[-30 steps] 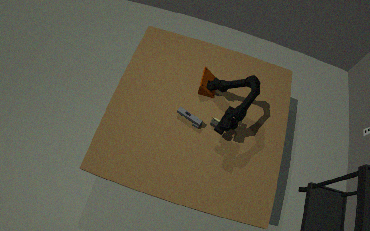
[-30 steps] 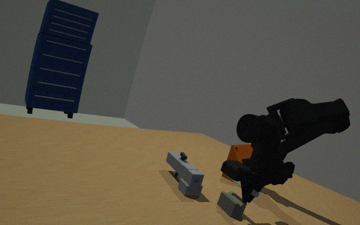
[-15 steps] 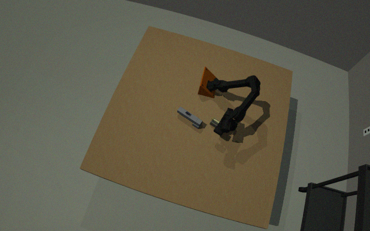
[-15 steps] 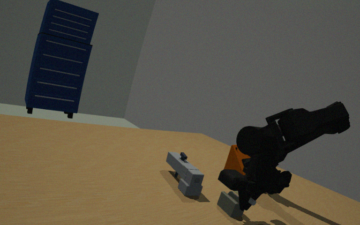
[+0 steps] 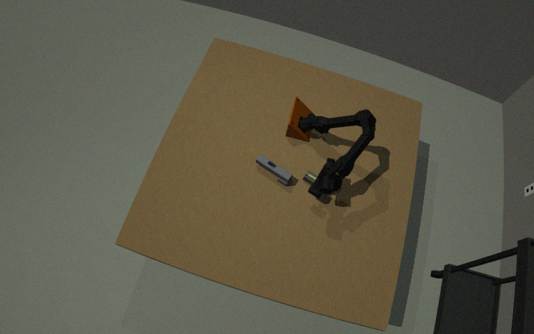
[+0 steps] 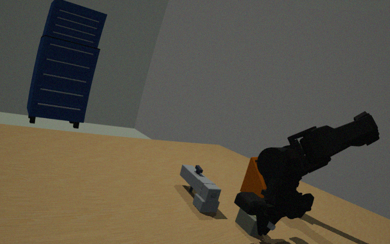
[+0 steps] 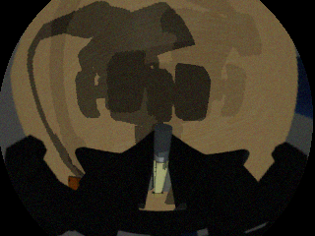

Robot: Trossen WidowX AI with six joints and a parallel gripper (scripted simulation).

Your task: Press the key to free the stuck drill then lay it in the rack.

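Grey walls close in behind a broad wooden table (image 5: 220, 220), with a blue drawer cabinet (image 6: 64, 66) standing far off in the corner. On the table I see my arm folding out from its orange base (image 5: 295, 117), and, well apart from it, the long grey housing (image 6: 198, 184) with its small dark key (image 6: 198, 169) sticking up on top. Just past the housing's near end sits the low grey rack (image 6: 246, 221), and my gripper (image 6: 265, 225) hangs low beside its end.

The fingers are pinched on the drill (image 7: 159, 164), a slim pale rod that the wrist view shows between them, its long axis running up and down the view. So the drill is out of the housing and in my grasp, not yet resting in the rack (the arm's own bulk hides the contact there).

My read: the rack lies just to the side of the fingers, so the drill's axis must match the rack's groove before I lower and release.
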